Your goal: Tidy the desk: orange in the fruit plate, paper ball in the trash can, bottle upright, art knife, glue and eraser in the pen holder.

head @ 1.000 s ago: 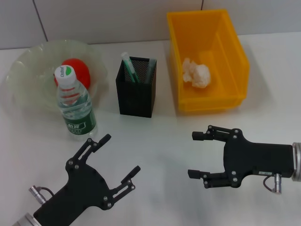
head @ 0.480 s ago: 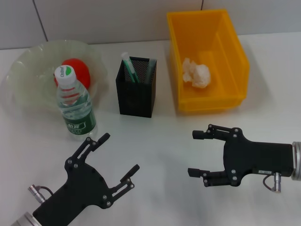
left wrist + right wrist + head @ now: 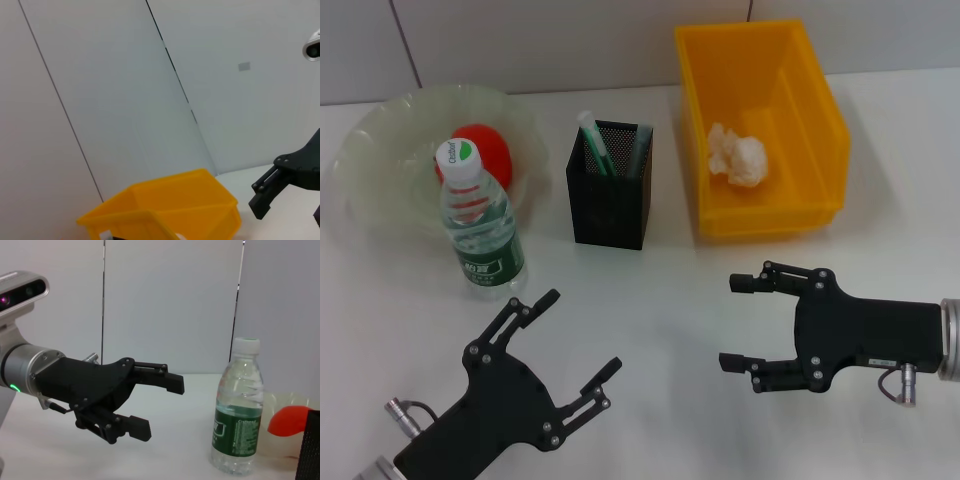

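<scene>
The orange (image 3: pixel 482 150) lies in the pale-green fruit plate (image 3: pixel 390 135) at the back left; both show in the right wrist view (image 3: pixel 289 420). The bottle (image 3: pixel 480 225) stands upright in front of the plate, also in the right wrist view (image 3: pixel 238 415). The paper ball (image 3: pixel 738 155) lies in the yellow trash can (image 3: pixel 825 120). The black mesh pen holder (image 3: pixel 610 205) holds a green-white tube (image 3: pixel 592 140). The eraser is not visible. My left gripper (image 3: pixel 582 332) is open and empty, below the bottle. My right gripper (image 3: pixel 732 325) is open and empty, in front of the trash can.
The white table (image 3: pixel 660 280) runs back to a pale panelled wall. The left wrist view shows the trash can (image 3: pixel 165 210) and the right gripper's fingers (image 3: pixel 270 192).
My left gripper has not moved. The right gripper and all objects have not moved.
</scene>
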